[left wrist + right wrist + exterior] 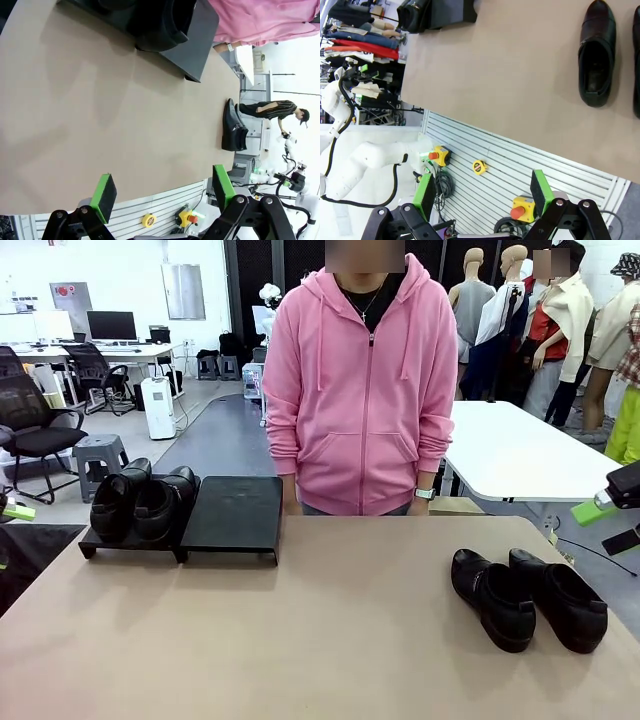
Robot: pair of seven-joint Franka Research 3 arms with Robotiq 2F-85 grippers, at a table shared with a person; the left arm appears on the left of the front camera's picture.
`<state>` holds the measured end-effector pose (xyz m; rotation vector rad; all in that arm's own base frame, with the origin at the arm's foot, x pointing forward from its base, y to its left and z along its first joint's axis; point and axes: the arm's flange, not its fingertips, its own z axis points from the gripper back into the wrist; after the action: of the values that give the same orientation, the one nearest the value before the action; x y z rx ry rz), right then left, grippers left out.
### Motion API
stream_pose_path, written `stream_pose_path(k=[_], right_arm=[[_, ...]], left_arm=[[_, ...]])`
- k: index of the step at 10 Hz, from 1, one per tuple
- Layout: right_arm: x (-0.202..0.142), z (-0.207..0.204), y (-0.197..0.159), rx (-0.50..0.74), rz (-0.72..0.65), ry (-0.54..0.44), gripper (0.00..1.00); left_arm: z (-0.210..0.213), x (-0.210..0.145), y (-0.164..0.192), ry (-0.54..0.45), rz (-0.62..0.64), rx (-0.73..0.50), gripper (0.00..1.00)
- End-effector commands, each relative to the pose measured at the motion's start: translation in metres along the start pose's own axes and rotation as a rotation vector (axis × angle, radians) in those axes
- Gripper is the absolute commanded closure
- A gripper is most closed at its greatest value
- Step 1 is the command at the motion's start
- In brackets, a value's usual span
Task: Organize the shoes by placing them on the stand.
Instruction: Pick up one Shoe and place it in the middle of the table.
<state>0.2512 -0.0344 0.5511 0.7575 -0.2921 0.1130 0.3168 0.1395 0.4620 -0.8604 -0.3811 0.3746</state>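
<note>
Shoes, four, glossy black. First pair (121, 502): side by side on the left platform (100, 544) of the stand, at the table's far left. Second pair (493, 598): side by side on the bare table (320, 650), right side, toes away from me, well apart from the stand. Right platform (233, 515): just beside the left one. Person in a pink hoodie (360, 390): standing at the far edge. My left gripper (164, 192): fingers spread wide, holding nothing. My right gripper (482, 190): likewise wide apart, holding nothing, beyond the table's edge.
</note>
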Motion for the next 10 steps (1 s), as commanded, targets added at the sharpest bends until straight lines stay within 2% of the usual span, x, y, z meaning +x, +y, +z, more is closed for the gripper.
stream_pose_path(k=[1,4,5,6,7,8,9,10], right_arm=[[0.002,0.002,0.004,0.025,-0.002,-0.006,0.0],[0.0,0.0,0.0,0.0,0.0,0.0,0.0],[0.022,-0.028,0.002,-0.43,-0.042,0.115,0.0],[0.045,-0.047,-0.006,-0.847,0.018,0.132,0.0],[0.064,-0.057,-0.016,-1.042,0.134,0.125,0.0],[0.074,-0.065,-0.02,-1.222,0.133,0.123,0.0],[0.075,-0.069,-0.018,-1.182,0.221,0.097,0.0],[0.067,-0.062,-0.006,-0.844,0.17,0.163,0.0]], left_arm=[[0.003,-0.001,-0.001,0.007,0.007,0.003,0.0],[0.003,-0.001,-0.001,0.007,0.007,0.003,0.0],[0.003,-0.001,-0.001,0.007,0.007,0.003,0.0],[0.003,-0.001,-0.001,0.007,0.007,0.003,0.0],[0.003,-0.001,-0.001,0.007,0.007,0.003,0.0],[0.003,-0.001,-0.001,0.007,0.007,0.003,0.0],[0.003,-0.001,-0.001,0.007,0.007,0.003,0.0],[0.003,-0.001,-0.001,0.007,0.007,0.003,0.0]])
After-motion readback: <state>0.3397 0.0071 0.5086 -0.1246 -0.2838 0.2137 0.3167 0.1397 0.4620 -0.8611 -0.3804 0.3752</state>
